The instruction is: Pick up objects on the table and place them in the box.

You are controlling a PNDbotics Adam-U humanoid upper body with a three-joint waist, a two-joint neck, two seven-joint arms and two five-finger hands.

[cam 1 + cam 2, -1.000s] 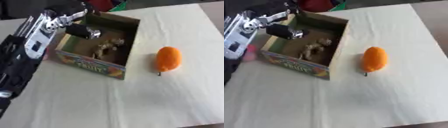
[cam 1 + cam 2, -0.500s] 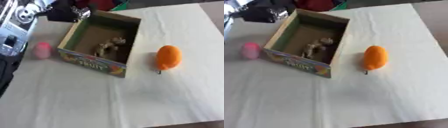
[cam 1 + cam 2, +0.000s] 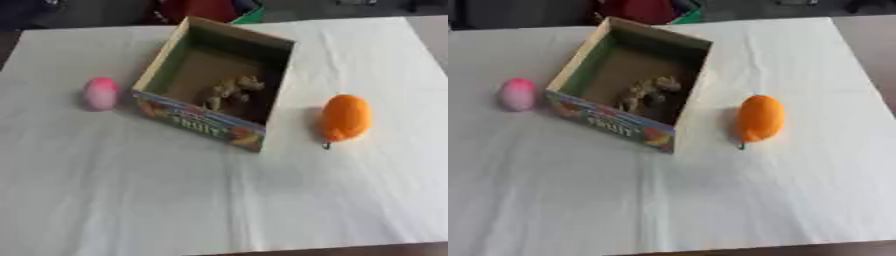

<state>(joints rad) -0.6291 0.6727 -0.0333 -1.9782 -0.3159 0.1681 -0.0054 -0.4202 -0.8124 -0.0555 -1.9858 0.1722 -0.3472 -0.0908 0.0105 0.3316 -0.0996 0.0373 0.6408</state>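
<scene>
Cardboard box (image 3: 214,95) already holds a tan object (image 3: 229,91); an orange fruit (image 3: 346,118) lies at its 3 o'clock and a pink one (image 3: 100,93) at 9 o'clock, both on the table (image 3: 219,200). No hand shows, so its state I cannot tell; next, I judge, one must reach for a fruit.

White-clothed table (image 3: 262,210), open box (image 3: 203,121), pink object (image 3: 100,93), orange object (image 3: 346,117)

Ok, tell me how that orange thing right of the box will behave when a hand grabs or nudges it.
The orange object looks rounded and elongated, so a nudge would probably roll it sideways on the white cloth. Its surface seems smooth, so it may slip in a shallow pinch. It stands apart from the box, leaving room for fingers around it.
</scene>
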